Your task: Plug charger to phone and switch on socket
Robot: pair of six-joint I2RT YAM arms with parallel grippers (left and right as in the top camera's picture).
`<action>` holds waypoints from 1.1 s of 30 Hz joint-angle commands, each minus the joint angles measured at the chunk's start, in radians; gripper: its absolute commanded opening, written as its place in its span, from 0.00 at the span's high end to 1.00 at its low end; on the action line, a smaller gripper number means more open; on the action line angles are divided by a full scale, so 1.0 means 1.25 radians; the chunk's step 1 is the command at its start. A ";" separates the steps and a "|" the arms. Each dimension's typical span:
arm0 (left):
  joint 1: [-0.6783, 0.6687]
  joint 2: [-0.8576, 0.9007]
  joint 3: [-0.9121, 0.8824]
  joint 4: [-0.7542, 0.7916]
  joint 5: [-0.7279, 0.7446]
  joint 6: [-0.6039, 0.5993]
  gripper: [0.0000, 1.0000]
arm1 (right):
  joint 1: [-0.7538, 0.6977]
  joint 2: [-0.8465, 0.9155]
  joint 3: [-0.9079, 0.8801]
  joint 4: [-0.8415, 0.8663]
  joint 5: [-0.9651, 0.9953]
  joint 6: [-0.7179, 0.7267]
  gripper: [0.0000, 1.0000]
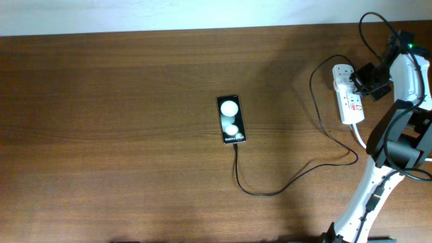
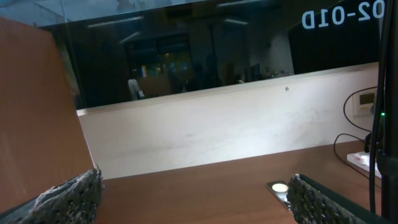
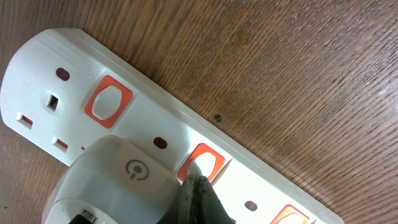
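Overhead, the phone [image 1: 231, 119] is seen lying flat near the middle of the table [image 1: 101, 135]. It is met at its lettered end by the charger [image 1: 277, 194], which is looped across to the socket [image 1: 347, 101] at the right. The right gripper [image 3: 199, 193] is held over the socket, fingers pressed together, their tips at a red-orange switch [image 3: 212, 163] beside a white adapter [image 3: 118, 180]. The left gripper [image 2: 194, 186] is held above the table, fingers spread wide with nothing between them.
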 commanded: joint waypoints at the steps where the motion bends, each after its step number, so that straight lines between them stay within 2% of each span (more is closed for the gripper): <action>1: 0.002 -0.002 -0.002 0.000 -0.006 0.002 0.01 | 0.042 0.076 -0.011 0.025 -0.070 0.004 0.96; 13: 0.002 -0.002 -0.002 0.000 -0.006 0.002 0.01 | 0.042 0.107 -0.011 -0.018 -0.094 0.004 0.96; 15: 0.002 -0.002 -0.002 0.000 -0.006 0.002 0.01 | 0.039 0.112 -0.010 -0.025 -0.049 0.004 0.96; 17: 0.002 -0.002 -0.002 0.000 -0.005 0.002 0.01 | 0.008 0.096 0.033 -0.066 -0.035 0.004 0.96; 23: 0.002 -0.002 -0.002 0.000 -0.006 0.002 0.01 | -0.065 0.095 0.287 -0.291 0.033 -0.020 0.96; 28: 0.002 -0.002 -0.002 0.000 -0.006 0.002 0.01 | -0.063 0.093 0.294 -0.327 0.031 -0.020 0.96; 30: 0.002 -0.002 -0.002 0.000 -0.006 0.002 0.01 | -0.070 0.069 0.303 -0.361 0.027 -0.020 0.96; 33: 0.002 -0.002 -0.002 0.000 -0.006 0.002 0.01 | -0.073 -0.088 0.316 -0.368 0.017 -0.020 0.96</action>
